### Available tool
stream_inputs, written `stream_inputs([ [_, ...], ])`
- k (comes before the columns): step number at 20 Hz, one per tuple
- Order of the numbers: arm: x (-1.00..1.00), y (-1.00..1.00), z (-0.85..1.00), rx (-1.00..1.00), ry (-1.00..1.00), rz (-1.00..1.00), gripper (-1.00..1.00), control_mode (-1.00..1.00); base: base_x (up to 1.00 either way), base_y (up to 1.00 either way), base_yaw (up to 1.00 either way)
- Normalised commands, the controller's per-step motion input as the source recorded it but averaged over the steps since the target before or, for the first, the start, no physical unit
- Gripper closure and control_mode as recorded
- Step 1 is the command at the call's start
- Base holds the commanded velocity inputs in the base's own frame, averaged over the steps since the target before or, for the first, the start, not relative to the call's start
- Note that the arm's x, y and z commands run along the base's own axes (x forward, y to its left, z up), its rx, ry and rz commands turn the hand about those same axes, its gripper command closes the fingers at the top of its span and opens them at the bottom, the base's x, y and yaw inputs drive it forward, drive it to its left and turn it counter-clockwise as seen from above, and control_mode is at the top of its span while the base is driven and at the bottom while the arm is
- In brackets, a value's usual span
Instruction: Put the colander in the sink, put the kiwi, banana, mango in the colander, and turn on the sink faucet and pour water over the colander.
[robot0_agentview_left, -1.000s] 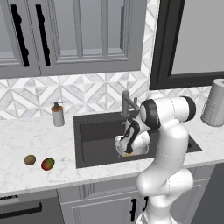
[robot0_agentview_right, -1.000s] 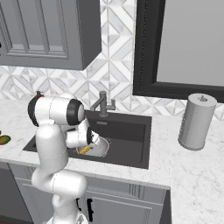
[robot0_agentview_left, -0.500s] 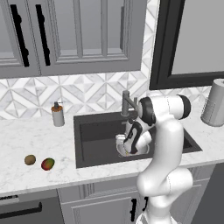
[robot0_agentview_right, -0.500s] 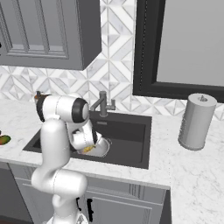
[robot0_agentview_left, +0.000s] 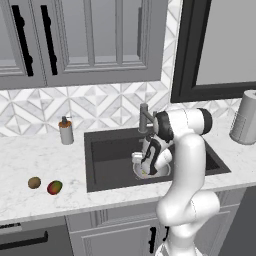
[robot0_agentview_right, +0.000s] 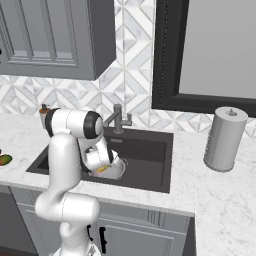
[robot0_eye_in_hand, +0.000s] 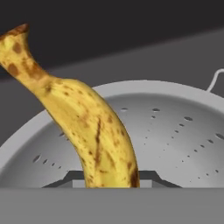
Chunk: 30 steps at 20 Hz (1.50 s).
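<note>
One fruit is in your grip: the banana (robot0_eye_in_hand: 87, 127), yellow with brown flecks, runs up from between the pincer (robot0_eye_in_hand: 111, 179) tips in the hand view, its dark stem end leaning to the upper left. Your pincer is closed down on it, jaws tight against the fruit's lower end.

Directly behind the banana you see the colander (robot0_eye_in_hand: 175, 131), a shiny round bowl with rows of small holes in its wall and a wide rim; the banana hangs over its open mouth. From the left base view the colander (robot0_agentview_left: 162, 171) sits on the floor of the sink (robot0_agentview_left: 107, 150), near the middle of the basin, with your pincer (robot0_agentview_left: 145, 170) lowered into it. In the right base view a bit of yellow shows at the colander (robot0_agentview_right: 116, 170) rim, just below the wrist.

Sink faucet (robot0_agentview_left: 144, 117) stands at the back edge of the basin, just behind the arm's forearm.

Out on the surface (robot0_agentview_left: 30, 160) to the left of the sink, well apart from it, the kiwi (robot0_agentview_left: 34, 182) and the mango (robot0_agentview_left: 54, 187) lie near each other near the front edge. A soap dispenser (robot0_agentview_left: 65, 130) stands by the backsplash left of the basin. A paper towel roll (robot0_agentview_right: 225, 138) stands upright right of the sink.
</note>
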Motion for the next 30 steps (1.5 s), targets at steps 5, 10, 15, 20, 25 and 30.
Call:
stream_inputs([
  [5,0.00,0.00,-0.07,0.00,0.00,0.00,-1.00,-1.00,0.00,0.00,0.00],
  [10,0.00,0.00,0.00,0.00,0.00,0.00,-1.00,-1.00,0.00,0.00,0.00],
  [15,-0.23,0.00,0.11,0.00,-0.08,-0.03,-1.00,-1.00,0.00,0.00,0.00],
  [20,-0.43,0.19,0.69,0.00,-0.03,-0.07,-1.00,-1.00,0.00,0.00,0.00],
  [25,-0.72,0.38,0.48,0.00,0.00,-0.03,-1.00,-1.00,0.00,0.00,0.00],
  [30,-0.34,0.42,0.67,0.00,0.02,0.00,-1.00,-1.00,0.00,0.00,0.00],
])
